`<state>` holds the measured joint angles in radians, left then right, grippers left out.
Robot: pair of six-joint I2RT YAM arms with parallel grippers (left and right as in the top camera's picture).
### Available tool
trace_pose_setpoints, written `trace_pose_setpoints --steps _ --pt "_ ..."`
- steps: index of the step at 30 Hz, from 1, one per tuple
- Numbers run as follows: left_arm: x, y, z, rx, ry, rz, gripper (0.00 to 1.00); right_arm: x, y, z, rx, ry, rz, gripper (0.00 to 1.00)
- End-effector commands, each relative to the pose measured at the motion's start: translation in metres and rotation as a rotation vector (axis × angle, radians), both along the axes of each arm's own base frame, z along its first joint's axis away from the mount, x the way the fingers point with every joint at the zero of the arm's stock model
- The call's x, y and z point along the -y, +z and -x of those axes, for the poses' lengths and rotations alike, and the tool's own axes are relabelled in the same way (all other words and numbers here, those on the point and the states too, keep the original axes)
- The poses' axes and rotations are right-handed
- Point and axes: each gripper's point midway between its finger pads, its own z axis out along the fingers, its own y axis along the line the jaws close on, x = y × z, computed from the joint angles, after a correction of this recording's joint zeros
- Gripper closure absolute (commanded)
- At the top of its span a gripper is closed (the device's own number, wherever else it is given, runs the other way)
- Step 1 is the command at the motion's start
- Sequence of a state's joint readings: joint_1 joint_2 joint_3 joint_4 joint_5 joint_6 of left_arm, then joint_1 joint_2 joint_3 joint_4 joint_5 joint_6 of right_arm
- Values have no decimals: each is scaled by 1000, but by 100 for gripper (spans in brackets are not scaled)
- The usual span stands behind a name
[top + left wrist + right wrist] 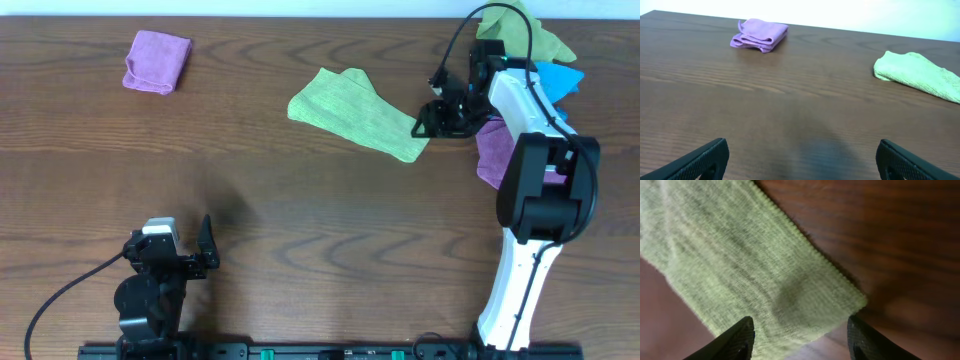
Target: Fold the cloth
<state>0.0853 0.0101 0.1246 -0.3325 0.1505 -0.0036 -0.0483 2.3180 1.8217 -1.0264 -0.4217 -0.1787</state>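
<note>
The cloth (355,112) lies crumpled lengthwise on the wooden table, right of centre, bright lime green. In the right wrist view the cloth (740,255) fills the upper left, and its near corner lies between the two black fingers. My right gripper (800,322) is open and straddles that corner low over the table. From overhead the right gripper (424,122) sits at the cloth's right end. My left gripper (170,250) rests at the front left, wide open with nothing in it, far from the cloth (920,75). Bare wood shows between the fingers of the left gripper (802,145).
A folded purple cloth (157,61) lies at the back left, also in the left wrist view (760,35). Behind and beside the right arm are a duller green cloth (525,35), a blue cloth (560,80) and another purple cloth (492,150).
</note>
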Motion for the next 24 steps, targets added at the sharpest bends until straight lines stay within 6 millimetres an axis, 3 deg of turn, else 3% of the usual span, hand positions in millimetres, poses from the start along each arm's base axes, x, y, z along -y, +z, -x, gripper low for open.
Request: trace_pose_setpoints --steps 1,7,10,16,18,21,24 --pt "-1 -10 0 -22 6 13 5 4 -8 1 -25 -40 28 40" --pt "-1 -10 0 -22 6 13 5 4 -17 0 -40 -63 46 42" --pt "-1 -10 0 -22 6 13 5 -1 -19 -2 -35 -53 44 49" --pt "-1 -10 0 -22 6 13 5 -15 -19 -5 -16 -24 45 52" --pt "-1 -10 0 -22 6 13 5 -18 -19 -6 -7 -20 44 64" --pt "-1 -10 0 -22 6 13 5 -19 -19 -9 -4 -41 46 99" --pt "-1 -10 0 -22 6 13 5 -19 -18 -11 -9 -67 43 99"
